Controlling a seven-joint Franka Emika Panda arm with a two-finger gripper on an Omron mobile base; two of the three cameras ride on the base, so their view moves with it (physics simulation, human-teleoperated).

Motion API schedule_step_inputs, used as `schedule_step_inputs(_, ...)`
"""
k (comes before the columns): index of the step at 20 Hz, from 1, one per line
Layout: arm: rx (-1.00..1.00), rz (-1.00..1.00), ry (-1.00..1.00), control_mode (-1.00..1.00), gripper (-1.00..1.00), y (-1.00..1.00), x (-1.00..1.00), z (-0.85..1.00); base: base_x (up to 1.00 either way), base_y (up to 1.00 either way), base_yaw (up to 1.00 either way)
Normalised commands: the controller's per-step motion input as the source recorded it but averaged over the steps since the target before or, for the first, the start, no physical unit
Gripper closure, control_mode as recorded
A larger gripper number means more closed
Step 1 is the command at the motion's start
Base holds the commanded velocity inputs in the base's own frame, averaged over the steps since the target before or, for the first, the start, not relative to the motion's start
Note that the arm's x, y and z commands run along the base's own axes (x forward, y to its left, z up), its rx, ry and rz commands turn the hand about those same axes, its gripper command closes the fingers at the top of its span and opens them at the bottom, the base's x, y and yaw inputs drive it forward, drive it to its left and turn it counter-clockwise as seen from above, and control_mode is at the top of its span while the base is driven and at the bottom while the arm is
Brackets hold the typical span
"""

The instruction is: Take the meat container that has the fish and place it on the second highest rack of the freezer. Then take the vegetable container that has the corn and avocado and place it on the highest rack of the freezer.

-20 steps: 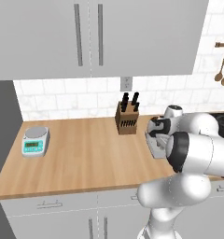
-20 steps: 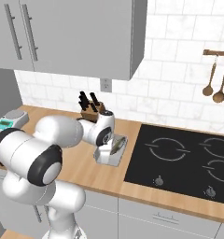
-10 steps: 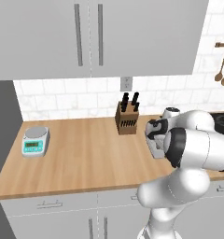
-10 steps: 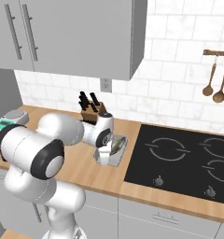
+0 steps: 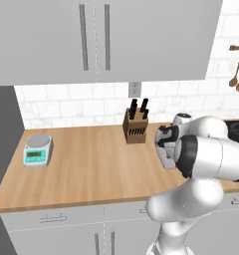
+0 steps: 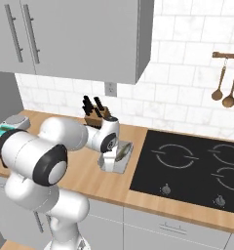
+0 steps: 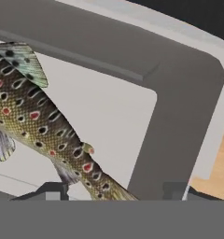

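A domestic kitchen, rendered rather than filmed.
A wooden counter (image 5: 86, 164) runs below grey wall cabinets (image 5: 96, 40) and a white tiled backsplash (image 6: 187, 97); on it stand a knife block (image 5: 135, 128) and a kitchen scale (image 5: 38, 150). A black glass hob (image 6: 192, 166) is set into the counter, with wooden spoons (image 6: 225, 93) hanging on a rail above.

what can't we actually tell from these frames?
- Tool grip: left base view, the arm's elbow covers it; right base view, the wrist covers the fingers; whether it has closed on the tray is unclear.
- Fish: hand view, head and tail cut off by the frame edges.
- Tray: hand view, one corner visible.
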Motion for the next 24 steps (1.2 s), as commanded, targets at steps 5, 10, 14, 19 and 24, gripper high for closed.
schedule_step_inputs(5,0.00,-0.01,-0.12,-1.00,1.00,0.00,-0.54,0.17,0.00,0.00,0.00)
schedule_step_inputs(10,0.00,-0.08,-0.11,-1.00,1.00,0.30,-0.69,0.95,0.00,0.00,0.00)
schedule_step_inputs(14,0.00,-0.02,0.00,-1.00,1.00,0.69,-0.89,0.96,0.00,0.00,0.00)
schedule_step_inputs(19,0.00,0.00,0.00,1.00,1.00,0.00,0.00,0.00,-1.00,0.96,0.08)
schedule_step_inputs(24,0.00,0.00,0.00,1.00,1.00,0.00,0.00,0.00,-1.00,1.00,0.22)
